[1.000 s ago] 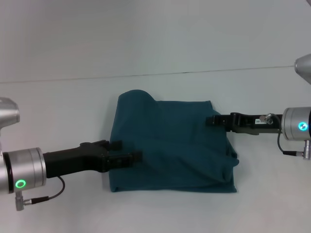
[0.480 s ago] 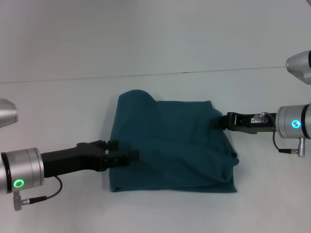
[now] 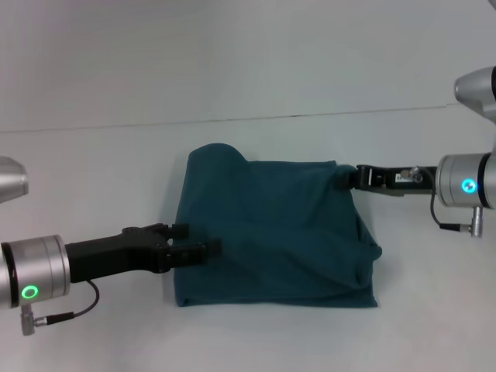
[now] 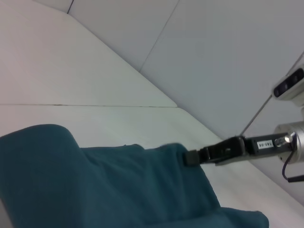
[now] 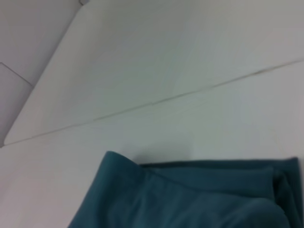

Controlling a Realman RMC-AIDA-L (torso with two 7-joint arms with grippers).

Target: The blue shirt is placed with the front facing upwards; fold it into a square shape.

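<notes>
Shirt (image 3: 271, 232) lies on the table (image 3: 93, 170) between our two arms, already a squarish teal bundle with the lettering hidden, its right side puckered and its far left corner humped. Our left gripper (image 3: 194, 240) reaches in from the left — its fingers lie over the near left edge, one above the other and wide open, with no cloth pinched between them. Our right gripper (image 3: 350, 177) sits at the far right corner, tip pinching the fabric; its jaws are nearly shut. We judge the right arm better placed for any last tidy-up.
</notes>
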